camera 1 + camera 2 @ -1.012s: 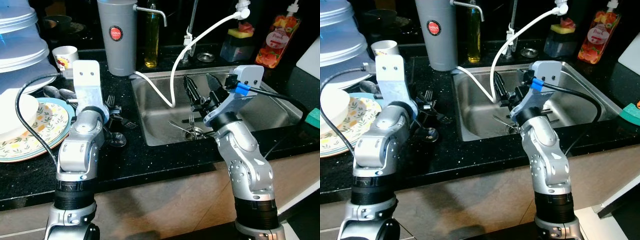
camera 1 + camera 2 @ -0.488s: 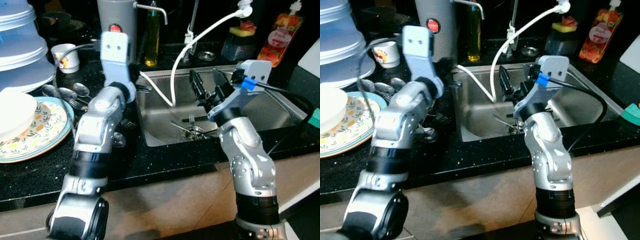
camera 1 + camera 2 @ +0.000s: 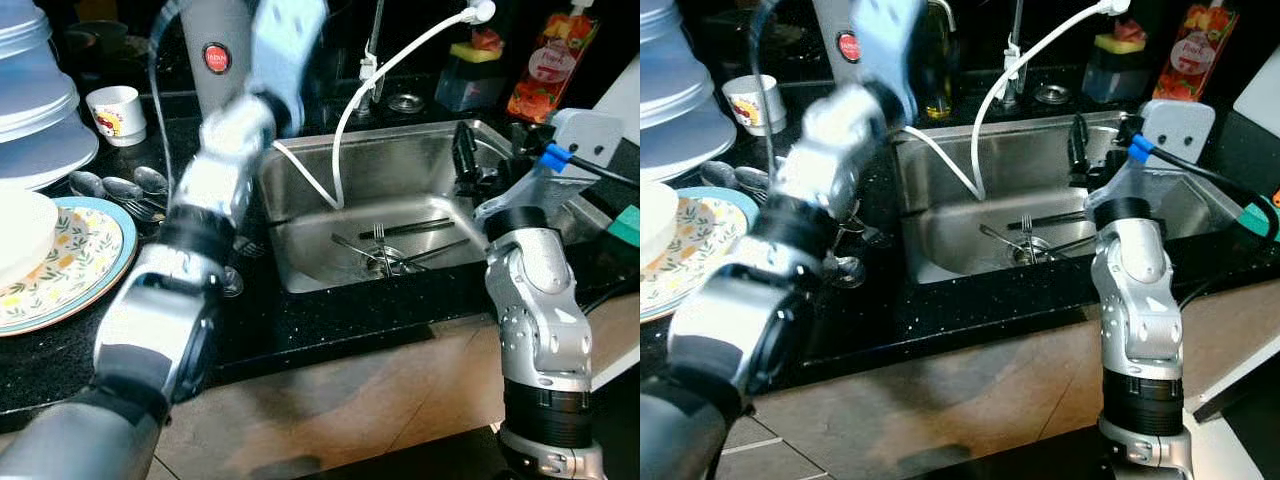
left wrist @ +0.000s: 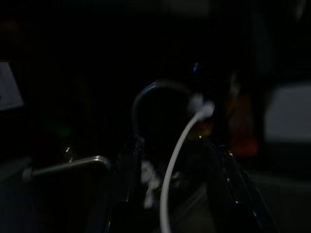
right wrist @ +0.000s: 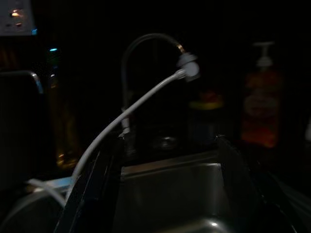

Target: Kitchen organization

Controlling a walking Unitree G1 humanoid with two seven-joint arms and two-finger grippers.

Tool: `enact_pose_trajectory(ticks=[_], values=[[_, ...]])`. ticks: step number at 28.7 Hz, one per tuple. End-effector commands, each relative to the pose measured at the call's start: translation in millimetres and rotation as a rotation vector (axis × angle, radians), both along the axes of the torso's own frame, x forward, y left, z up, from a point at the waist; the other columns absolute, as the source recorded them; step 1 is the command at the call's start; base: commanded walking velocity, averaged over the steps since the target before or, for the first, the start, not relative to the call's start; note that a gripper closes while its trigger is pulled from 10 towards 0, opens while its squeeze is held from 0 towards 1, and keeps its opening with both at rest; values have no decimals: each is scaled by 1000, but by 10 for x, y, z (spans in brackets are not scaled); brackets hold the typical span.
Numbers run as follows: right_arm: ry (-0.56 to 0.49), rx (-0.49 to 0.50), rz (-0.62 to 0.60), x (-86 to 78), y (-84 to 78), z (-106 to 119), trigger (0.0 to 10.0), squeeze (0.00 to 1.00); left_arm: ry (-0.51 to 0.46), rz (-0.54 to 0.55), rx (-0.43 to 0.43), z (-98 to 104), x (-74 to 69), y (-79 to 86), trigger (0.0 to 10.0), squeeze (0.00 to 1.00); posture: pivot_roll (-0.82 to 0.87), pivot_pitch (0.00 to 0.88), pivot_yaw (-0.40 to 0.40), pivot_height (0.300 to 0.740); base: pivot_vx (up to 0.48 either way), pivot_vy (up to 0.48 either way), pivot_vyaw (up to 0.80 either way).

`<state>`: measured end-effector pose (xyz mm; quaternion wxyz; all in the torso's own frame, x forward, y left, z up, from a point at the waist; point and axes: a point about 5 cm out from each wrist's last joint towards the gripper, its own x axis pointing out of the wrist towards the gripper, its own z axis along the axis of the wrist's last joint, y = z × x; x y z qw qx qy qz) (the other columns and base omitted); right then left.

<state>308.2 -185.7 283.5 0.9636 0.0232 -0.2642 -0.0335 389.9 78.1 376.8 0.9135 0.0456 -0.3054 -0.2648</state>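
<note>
Plate [image 3: 85,262] with floral rim at far left of the black surface [image 3: 330,325], spoons [image 3: 118,186] just beyond it. Left gripper raised high near the grey canister [image 3: 215,60], blurred; cannot tell how its jaws stand. Cutlery, a fork [image 3: 381,243] among it, lies around the drain of the sink [image 3: 395,165], under the white hose [image 3: 350,120]. Right gripper [image 3: 478,168] hangs at the sink's right rim, jaws apart, empty. Judged step: clearing cutlery from the sink, nothing lifted yet. Next move needs the right gripper lowered onto a handle, avoiding the hose.
</note>
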Motion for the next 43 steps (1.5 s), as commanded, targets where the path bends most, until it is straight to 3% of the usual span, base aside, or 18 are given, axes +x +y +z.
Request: enact_pose_trajectory(ticks=[1, 4, 6, 7, 8, 9, 11, 12, 16, 18, 25, 28, 33, 36, 37, 40, 43], values=[[-27, -32, -15, -45, 3, 29, 10000, 0, -9, -20, -20, 9, -8, 124, 10000, 0, -55, 0, 8, 740, 0, 0, 0], [-29, -58, -16, -47, 18, 34, 10000, 0, -26, -28, 24, 1, -24, 193, 10000, 0, -69, 0, 4, 740, 0, 0, 0], [-31, -100, -18, -55, 15, 48, 10000, 0, -30, 31, 269, -161, -27, 286, 10000, 0, -78, 0, 3, 740, 0, 0, 0], [-31, -100, -18, -55, 15, 48, 10000, 0, -30, 31, 269, -161, -27, 286, 10000, 0, -78, 0, 3, 740, 0, 0, 0], [-30, -131, -21, -63, 10, 54, 10000, 0, -22, 41, 393, -296, -48, 381, 10000, 0, -85, 0, 1, 740, 0, 0, 0], [-30, -131, -21, -63, 10, 54, 10000, 0, -22, 41, 393, -296, -48, 381, 10000, 0, -85, 0, 1, 740, 0, 0, 0], [-25, -163, -28, -94, -17, 34, 10000, 0, 11, 10, 552, -548, -138, 591, 10000, 0, -67, 0, 6, 740, 0, 0, 0], [-25, -163, -28, -94, -17, 34, 10000, 0, 11, 10, 552, -548, -138, 591, 10000, 0, -67, 0, 6, 740, 0, 0, 0], [3, -121, -19, -45, -10, -56, 10000, 0, 122, -84, 820, -855, -461, 1056, 10000, 0, 11, 0, 13, 740, 0, 0, 0], [17, -95, 2, 1, 47, -106, 10000, 0, 166, -138, 909, -941, -613, 1182, 10000, 0, 29, 0, 14, 740, 0, 0, 0], [24, -74, 66, 30, 188, -142, 10000, 0, 187, -270, 993, -990, -887, 1260, 10000, 0, 76, 0, -11, 740, 0, 0, 0], [67, -23, 100, 94, 217, -226, 10000, 0, 203, -362, 1021, -1061, -1083, 1199, 10000, 0, 84, 0, -21, 740, 0, 0, 0], [45, -22, 112, 119, 253, -181, 10000, 0, 249, -457, 1033, -1262, -1217, 1033, 10000, 0, 85, 0, -18, 740, 0, 0, 0], [60, -17, 114, 128, 263, -225, 10000, 0, 278, -439, 1091, -1395, -1223, 1042, 10000, 0, 83, 0, -16, 740, 0, 0, 0], [60, -21, 120, 121, 280, -232, 10000, 0, 281, -361, 1137, -1485, -1154, 1045, 10000, 0, 79, 0, -12, 740, 0, 0, 0], [59, -19, 119, 115, 274, -235, 10000, 0, 279, -272, 1180, -1584, -1061, 1049, 10000, 0, 76, 0, -10, 740, 0, 0, 0], [60, -13, 113, 118, 261, -242, 10000, 0, 267, -129, 1185, -1682, -928, 1031, 10000, 0, 62, 0, -7, 740, 0, 0, 0]])
